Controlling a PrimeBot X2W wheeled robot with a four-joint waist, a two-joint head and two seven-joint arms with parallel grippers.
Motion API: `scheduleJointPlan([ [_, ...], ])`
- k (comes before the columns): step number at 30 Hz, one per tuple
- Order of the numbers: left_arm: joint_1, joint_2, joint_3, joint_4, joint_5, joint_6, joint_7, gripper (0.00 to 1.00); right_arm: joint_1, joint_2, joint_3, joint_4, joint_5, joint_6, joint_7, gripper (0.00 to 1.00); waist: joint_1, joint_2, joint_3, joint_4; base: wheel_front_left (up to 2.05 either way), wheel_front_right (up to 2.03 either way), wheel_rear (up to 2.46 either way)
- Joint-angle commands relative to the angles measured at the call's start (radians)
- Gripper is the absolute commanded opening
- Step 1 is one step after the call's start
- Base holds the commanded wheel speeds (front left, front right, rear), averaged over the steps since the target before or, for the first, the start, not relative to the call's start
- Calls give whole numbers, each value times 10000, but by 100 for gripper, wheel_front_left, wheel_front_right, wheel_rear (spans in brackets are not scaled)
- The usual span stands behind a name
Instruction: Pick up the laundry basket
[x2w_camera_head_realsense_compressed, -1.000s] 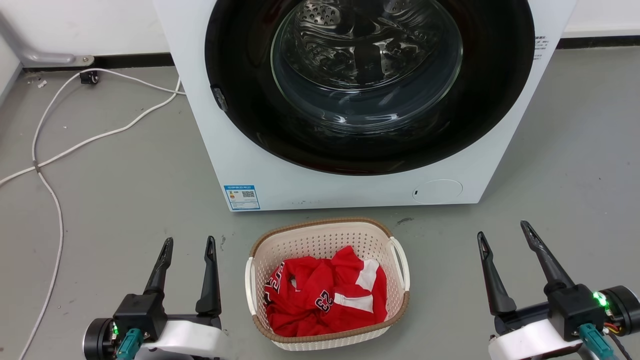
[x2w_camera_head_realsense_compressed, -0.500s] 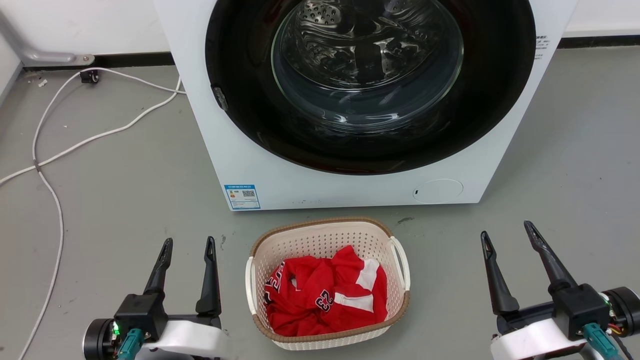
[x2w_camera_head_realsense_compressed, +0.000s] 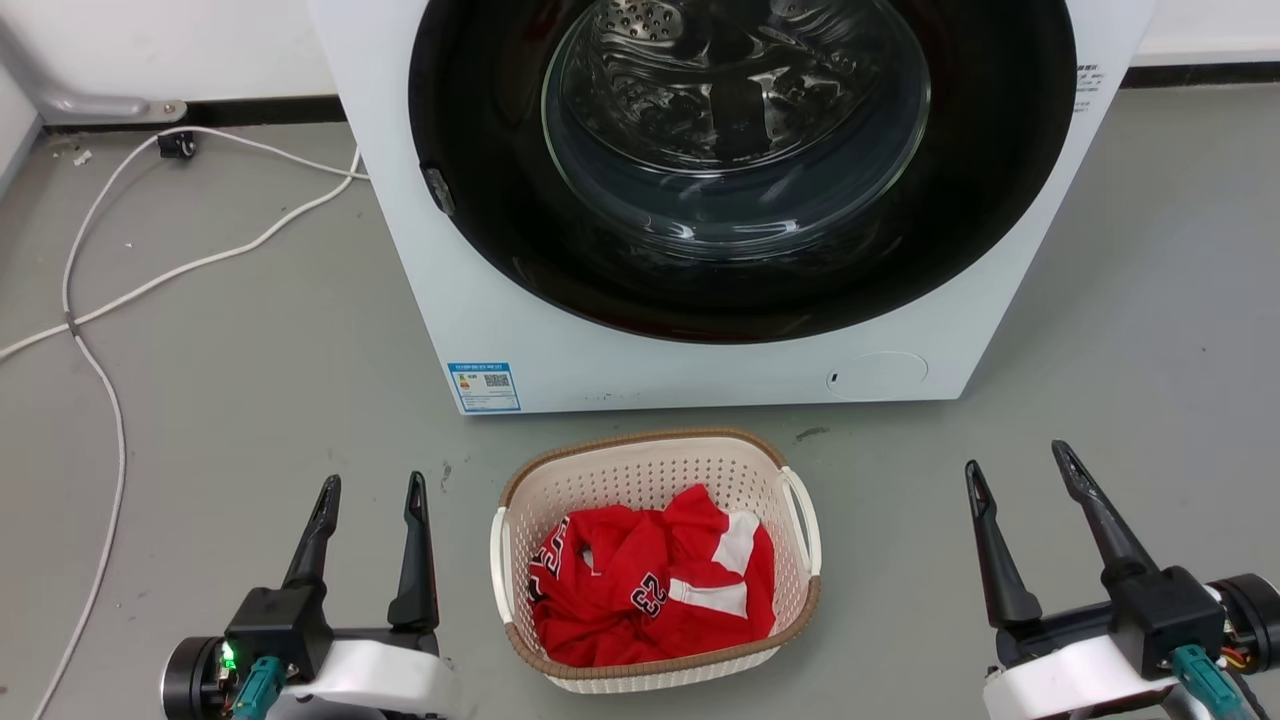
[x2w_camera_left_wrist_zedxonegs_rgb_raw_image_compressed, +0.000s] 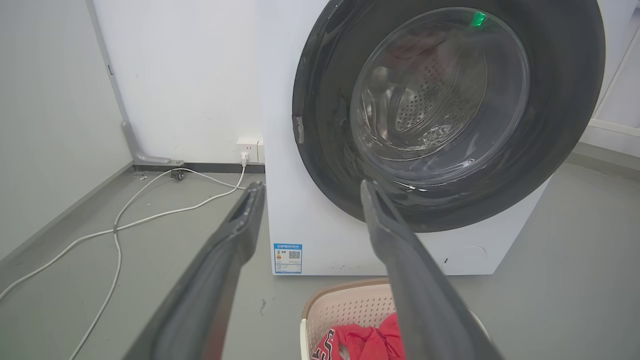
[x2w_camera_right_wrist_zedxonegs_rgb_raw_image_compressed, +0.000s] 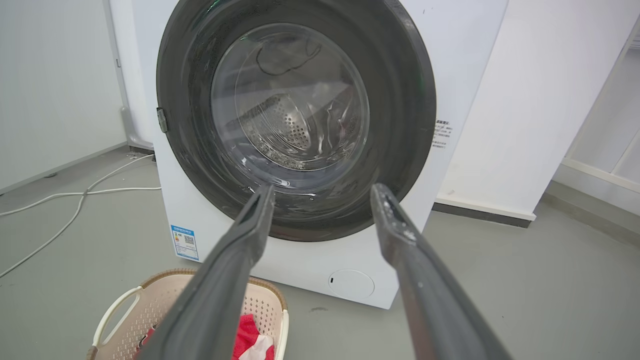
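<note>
On the grey floor (x2w_camera_head_realsense_compressed: 250, 380), directly in front of the washing machine (x2w_camera_head_realsense_compressed: 560, 360), the laundry basket (x2w_camera_head_realsense_compressed: 640, 472) sits upright between the two arms, with a crumpled red jersey (x2w_camera_head_realsense_compressed: 650, 590) lying inside it. Still short of the basket's left handle (x2w_camera_head_realsense_compressed: 497, 570), the left gripper (x2w_camera_head_realsense_compressed: 372, 482) hovers above and out to the left of it, fingers spread and holding nothing. The right gripper (x2w_camera_head_realsense_compressed: 1015, 457) stands well apart from the right handle (x2w_camera_head_realsense_compressed: 806, 525), likewise spread and empty. Neither touches the basket. Risks noted: the right arm has farther to travel inward, so uneven arrival could shove or spin the light basket before both sides are held. The handles are thin loops close to the wall, and a finger missing the gap would likely press on the perforated side and slip. A one-sided lift would probably tip the basket and spill the jersey. The machine front stands close behind, leaving little room for forward overshoot. A white cable (x2w_camera_head_realsense_compressed: 100, 390) lies well off to the left and is judged no concern.
</note>
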Motion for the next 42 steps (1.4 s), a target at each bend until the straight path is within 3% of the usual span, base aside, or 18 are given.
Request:
scheduleJointPlan([
  [1, -148, 23, 33, -2, 51, -45, -31, 100, -129, -23, -28, -19, 60, -7, -21, 100, 0, 0, 118, -2, 0, 0, 0],
  [13, -1676, 22, -32, 1330, 64, -210, -30, 100, -1418, -18, 40, 752, -279, -7, -21, 100, 0, 0, 1307, 104, 0, 0, 0],
  [34, -6354, 148, -117, 7713, 45, -779, -30, 100, -6046, -221, 1456, 6015, -1281, -7, -21, 100, 0, 0, 4870, 59, 0, 0, 0],
  [42, -7754, 303, -205, 9314, -233, -1008, -30, 100, -7638, -470, 1795, 7950, -1241, -7, -21, 100, 0, 0, 5900, 145, 0, 0, 0],
])
